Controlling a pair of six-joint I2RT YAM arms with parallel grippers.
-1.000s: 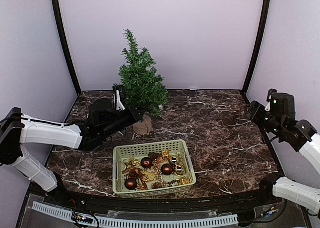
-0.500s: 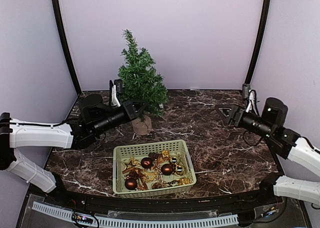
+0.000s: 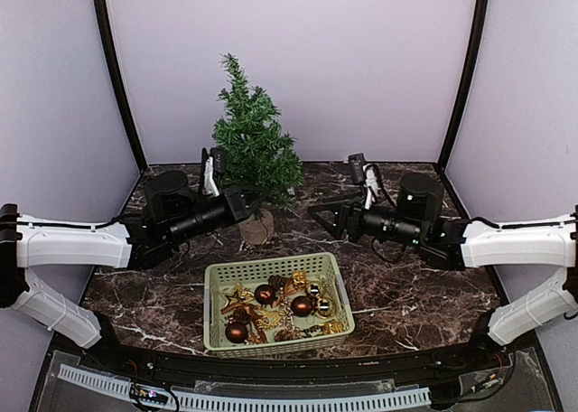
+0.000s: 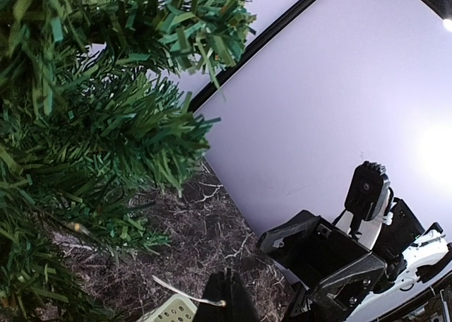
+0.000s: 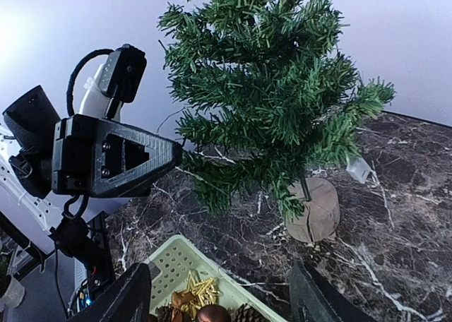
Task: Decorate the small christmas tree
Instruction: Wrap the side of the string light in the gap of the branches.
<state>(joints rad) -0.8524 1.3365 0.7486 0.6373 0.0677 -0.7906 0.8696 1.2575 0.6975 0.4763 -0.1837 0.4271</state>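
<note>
Fingers of the right gripper are held wide apart, empty, aimed at the small christmas tree, a bristly green miniature pine set on a round wooden stump at the back of the dark marbled table. Those of the left gripper are pressed together beside its lower branches.

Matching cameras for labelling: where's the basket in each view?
Top external: basket low centre, in front of the tree.
Left wrist: only a basket corner at the bottom edge, left of centre, under the tree branches.
Right wrist: basket corner at the bottom, left of centre, below and left of the tree.
Shared landmark: the tree, in all three views.
</note>
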